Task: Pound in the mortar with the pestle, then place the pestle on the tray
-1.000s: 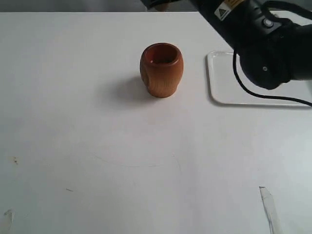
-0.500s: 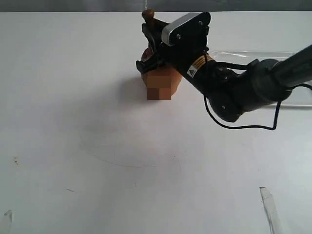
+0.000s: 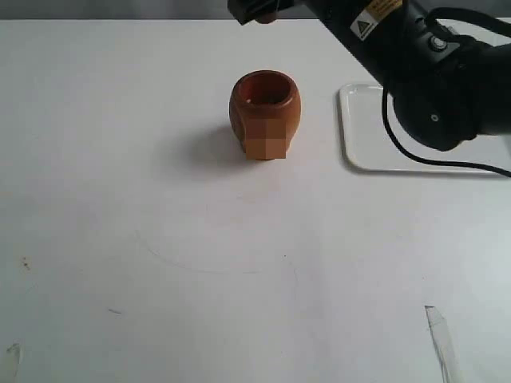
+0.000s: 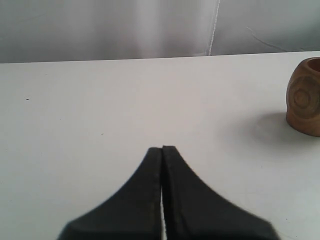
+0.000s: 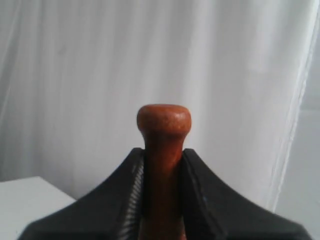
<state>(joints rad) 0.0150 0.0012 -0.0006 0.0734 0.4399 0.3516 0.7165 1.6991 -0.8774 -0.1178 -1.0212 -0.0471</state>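
The reddish-brown mortar (image 3: 265,112) stands upright on the white table, its round mouth showing no pestle inside; it also shows at the edge of the left wrist view as the mortar (image 4: 305,97). My right gripper (image 5: 164,152) is shut on the narrow neck of the pestle (image 5: 164,120), whose small knob sticks out past the fingertips. In the exterior view the right gripper (image 3: 257,9) hangs at the top edge, above and behind the mortar, and the pestle's thick end shows partly just under it. The white tray (image 3: 375,159) lies right of the mortar, partly behind the arm. My left gripper (image 4: 162,149) is shut on nothing, low over the table.
The right arm's black body (image 3: 435,80) and its cable cover much of the tray. A thin clear strip (image 3: 439,335) lies near the front right. A white curtain hangs behind the table.
Half a second ago the right gripper had the pestle down in the mortar; now it is lifted up and back out of it, as it was a second ago.
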